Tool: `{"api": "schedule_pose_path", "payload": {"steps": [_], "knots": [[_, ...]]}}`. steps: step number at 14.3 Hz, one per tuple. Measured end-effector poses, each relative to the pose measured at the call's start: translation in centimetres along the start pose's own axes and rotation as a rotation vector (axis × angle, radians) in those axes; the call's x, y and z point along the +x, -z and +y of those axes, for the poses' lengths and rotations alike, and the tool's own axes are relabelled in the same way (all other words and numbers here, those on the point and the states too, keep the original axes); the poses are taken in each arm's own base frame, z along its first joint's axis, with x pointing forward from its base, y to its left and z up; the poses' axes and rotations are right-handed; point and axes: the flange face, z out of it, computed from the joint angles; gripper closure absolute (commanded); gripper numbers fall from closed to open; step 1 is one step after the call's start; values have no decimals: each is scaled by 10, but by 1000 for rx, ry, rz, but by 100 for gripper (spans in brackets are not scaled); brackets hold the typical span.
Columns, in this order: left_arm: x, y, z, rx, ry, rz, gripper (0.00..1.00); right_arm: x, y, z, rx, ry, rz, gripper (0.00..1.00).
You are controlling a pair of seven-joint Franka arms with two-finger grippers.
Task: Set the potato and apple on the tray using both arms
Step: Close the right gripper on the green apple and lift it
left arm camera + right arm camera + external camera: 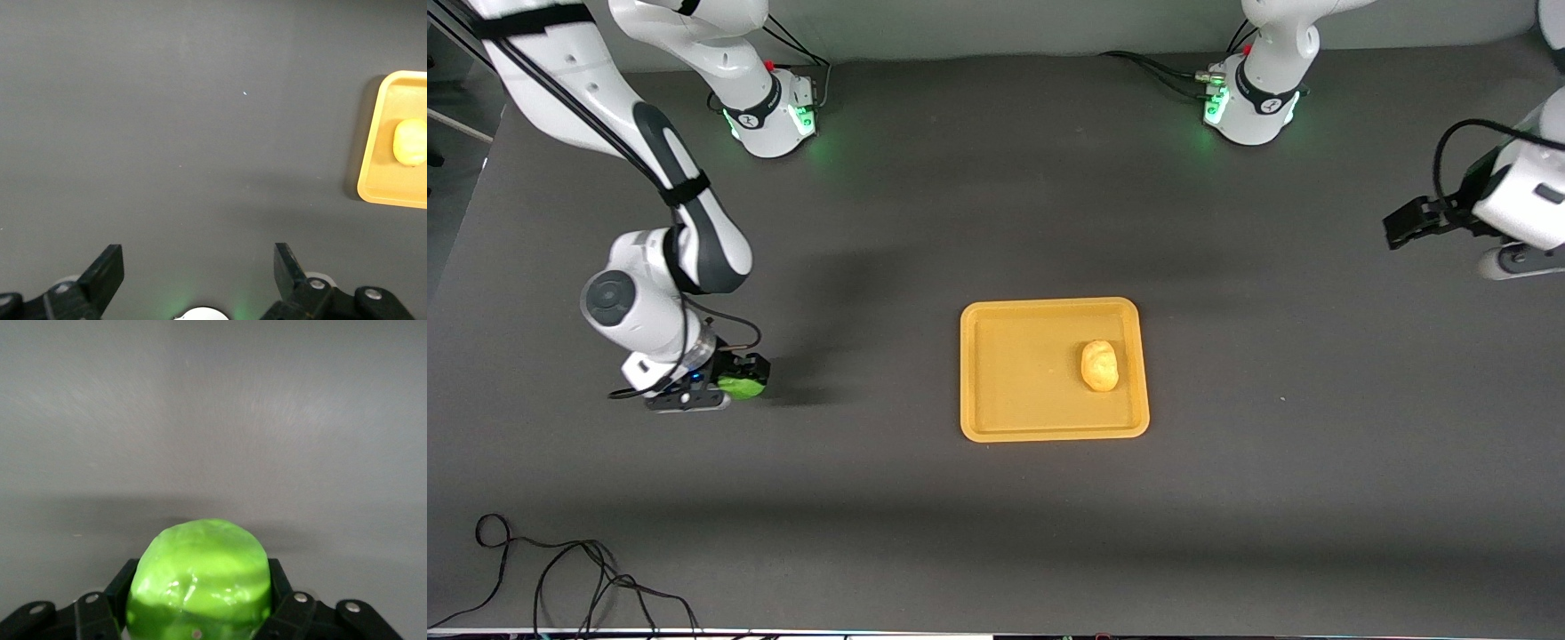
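The orange-yellow tray lies at the table's middle, and the yellow-tan potato rests on it toward the left arm's end. Both also show in the left wrist view, the tray and the potato. My right gripper is lifted off the table toward the right arm's end, shut on the bright green apple. In the right wrist view the apple fills the space between the black fingers. My left gripper is open and empty, raised near the left arm's end of the table; its fingers stand wide apart.
Black cables lie on the table near the front camera at the right arm's end. The two green-lit arm bases stand along the edge farthest from the front camera. The dark table surrounds the tray.
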Motion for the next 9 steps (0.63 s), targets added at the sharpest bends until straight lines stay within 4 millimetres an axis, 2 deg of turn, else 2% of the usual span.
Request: {"api": "schedule_pose_path", "payload": {"steps": [3, 5, 7, 9], "knots": [[-3, 13, -7, -4, 9, 45, 0, 36, 100, -7, -1, 8, -38, 54], [0, 14, -4, -17, -13, 69, 0, 52, 160, -29, 4, 31, -35, 54], [2, 11, 3, -75, -23, 79, 0, 59, 196, -73, 7, 1, -21, 54], [3, 4, 9, -101, -36, 72, 0, 60, 204, -137, 13, -47, -10, 54]]}}
